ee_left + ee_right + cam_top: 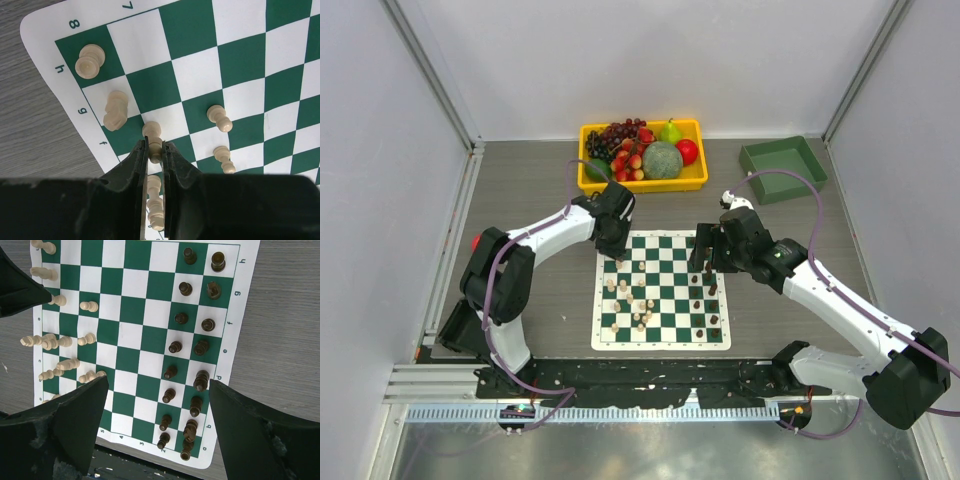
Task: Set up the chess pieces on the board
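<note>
The green and white board [670,262] lies between my arms. Cream pieces [630,300] stand along its left side, some off their squares. Dark pieces [710,300] stand in two files on its right side. My left gripper [617,256] is low over the far left corner of the board. In the left wrist view this gripper [154,147] is shut on a cream piece [152,134] standing near file f. A cream rook [89,61] and a knight [115,110] stand nearby. My right gripper [157,381] is wide open and empty above the dark pieces [200,347].
A yellow tray [640,186] of fruit sits behind the board. A green bin [782,170] stands at the back right. A red button [477,242] is at the left. Walls close in the sides and back.
</note>
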`<state>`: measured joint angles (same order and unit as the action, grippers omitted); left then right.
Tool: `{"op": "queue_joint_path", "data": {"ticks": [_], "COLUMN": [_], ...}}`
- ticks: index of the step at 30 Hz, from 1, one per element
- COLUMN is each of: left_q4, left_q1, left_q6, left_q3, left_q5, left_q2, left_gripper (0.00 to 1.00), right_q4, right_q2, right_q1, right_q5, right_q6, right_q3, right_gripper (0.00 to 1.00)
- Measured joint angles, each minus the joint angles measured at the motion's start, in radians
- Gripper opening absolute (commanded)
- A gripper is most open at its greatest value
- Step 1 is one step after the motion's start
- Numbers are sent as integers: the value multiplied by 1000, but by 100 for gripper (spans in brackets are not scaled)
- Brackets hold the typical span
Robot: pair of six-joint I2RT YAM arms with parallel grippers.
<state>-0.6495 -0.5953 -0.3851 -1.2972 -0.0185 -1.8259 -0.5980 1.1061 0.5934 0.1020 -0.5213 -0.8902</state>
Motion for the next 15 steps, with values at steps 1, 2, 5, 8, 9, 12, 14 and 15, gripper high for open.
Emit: {"op": "queue_joint_path", "data": {"ticks": [1,2,5,8,9,12,14,15], "left_q4": [0,0,1,0,0,-3,-8,-11], "left_q1": [0,0,0,-1,-2,-3,-4,-4], "left_q6": [1,1,0,1,2,3,5,5], "left_q3": [0,0,0,0,0,0,0,0], "left_q5": [0,3,11,19,22,30,38,42], "left_q2": [0,0,0,0,1,3,5,5], "left_gripper": [18,18,17,17,17,17,17,17], "right_q4": [0,0,0,0,0,0,0,0], "right_q2": [0,0,0,0,0,0,0,0], "right_q1": [0,0,0,0,0,0,0,0], "right_q5": [0,0,0,0,0,0,0,0], "right_q6": [0,0,0,0,0,0,0,0], "right_q3": [0,0,0,0,0,0,0,0], "right_gripper": [88,88,88,88,88,88,88,88]}}
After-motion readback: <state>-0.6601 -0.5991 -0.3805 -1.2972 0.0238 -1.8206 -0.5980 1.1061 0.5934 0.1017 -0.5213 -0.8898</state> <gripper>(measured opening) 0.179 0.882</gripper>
